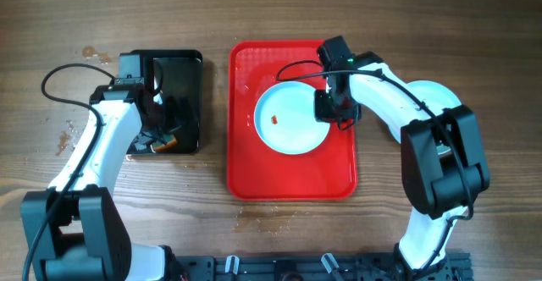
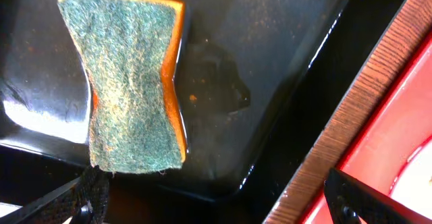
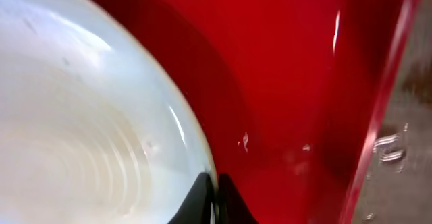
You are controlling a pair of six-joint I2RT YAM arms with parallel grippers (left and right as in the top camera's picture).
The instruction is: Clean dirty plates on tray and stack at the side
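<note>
Wooden table (image 1: 474, 44). On the tray (image 1: 292, 184), the plate (image 1: 288, 120) has its rim pinched between the right gripper (image 3: 214, 200) jaws. So thin an edge hold may slip on lifting. The left gripper (image 2: 216, 204) gapes, with the sponge (image 2: 128, 82) ahead of its jaws.

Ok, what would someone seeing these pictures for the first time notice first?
The bright red tray in the middle of the table stands out first, holding a pale plate with a small red-orange smear. The right hand pinches the plate's right rim. To the left, a green-topped sponge lies in a wet black tray under the open left hand.
</note>
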